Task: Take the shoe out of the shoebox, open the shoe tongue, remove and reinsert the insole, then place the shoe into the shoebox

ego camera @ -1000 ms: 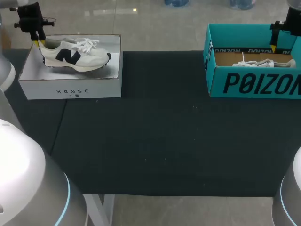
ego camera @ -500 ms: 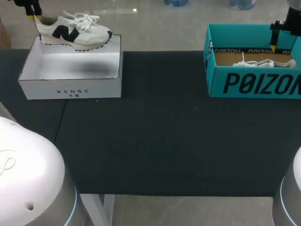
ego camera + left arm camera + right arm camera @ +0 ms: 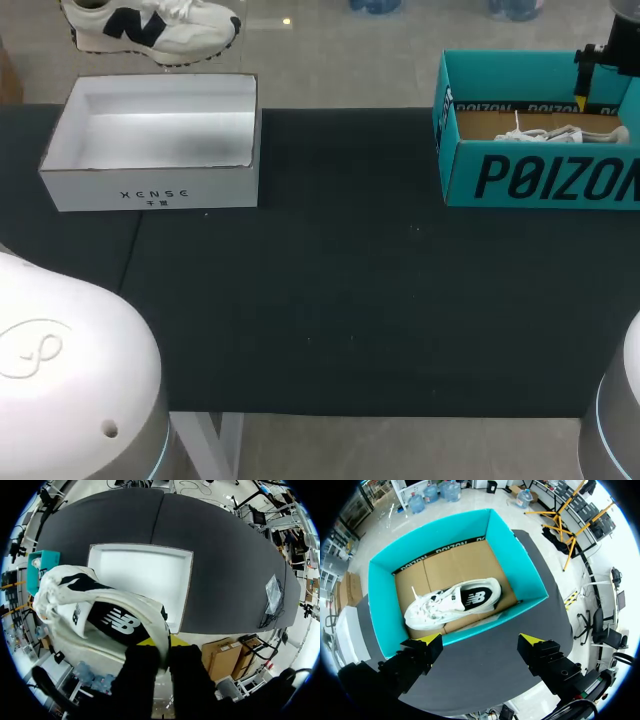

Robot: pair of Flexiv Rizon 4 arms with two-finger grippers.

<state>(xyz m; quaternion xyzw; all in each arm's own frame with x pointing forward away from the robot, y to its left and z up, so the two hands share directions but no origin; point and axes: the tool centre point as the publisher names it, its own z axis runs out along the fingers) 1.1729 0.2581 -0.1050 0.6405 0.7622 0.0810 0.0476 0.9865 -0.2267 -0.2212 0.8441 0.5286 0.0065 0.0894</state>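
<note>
A white sneaker with a dark logo [image 3: 150, 28] hangs in the air above and behind the white shoebox [image 3: 60, 165], which stands open with nothing in it at the table's far left. In the left wrist view my left gripper [image 3: 167, 652] is shut on the heel edge of this sneaker [image 3: 100, 615], with the white shoebox [image 3: 187, 590] below it. At the far right, my right gripper [image 3: 480, 642] hovers open over the near wall of a teal shoebox [image 3: 530, 575]. A second white sneaker [image 3: 452, 602] stands on its sole inside that box.
The teal shoebox [image 3: 540, 175] stands at the table's far right edge, and one finger of the right gripper [image 3: 583, 85] hangs above it. Black cloth [image 3: 350, 300] covers the table between the boxes. My left arm's white body [image 3: 70, 390] fills the near left corner.
My left gripper has lifted the sneaker up out of the white shoebox, and it now hangs well above it. The right arm and the teal box have not moved.
</note>
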